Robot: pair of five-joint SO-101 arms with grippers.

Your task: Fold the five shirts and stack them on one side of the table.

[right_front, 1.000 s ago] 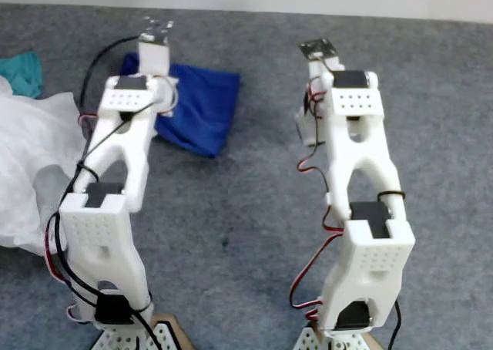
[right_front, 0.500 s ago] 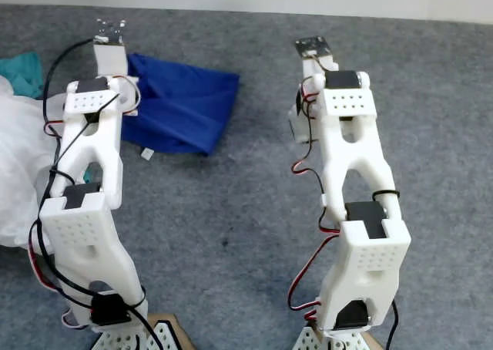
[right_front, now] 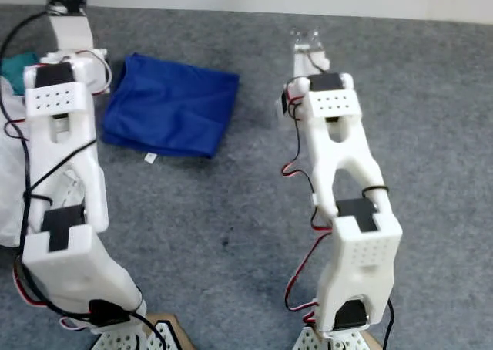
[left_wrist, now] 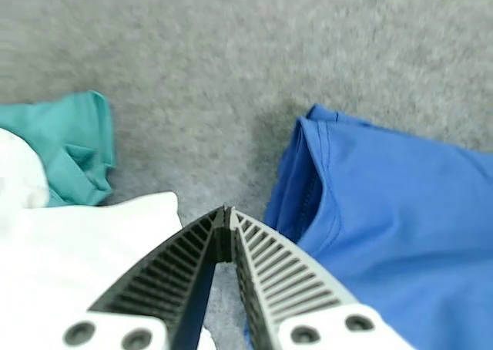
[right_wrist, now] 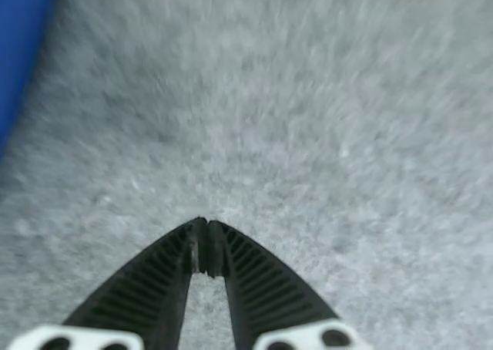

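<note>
The left gripper (left_wrist: 225,213) has its jaws pressed together on nothing, hanging over the grey table (left_wrist: 192,72) between the folded blue shirt (right_front: 171,107) and a rumpled white shirt (left_wrist: 69,257). A teal shirt (left_wrist: 65,142) lies just past the white one. The right gripper (right_wrist: 206,228) is likewise closed and empty. In the high view the blue shirt lies flat in the upper left, with the white and teal shirts at the left edge.

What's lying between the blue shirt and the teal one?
Just bare grey mat between the blue shirt and teal shirt, in the left wrist view.
</note>
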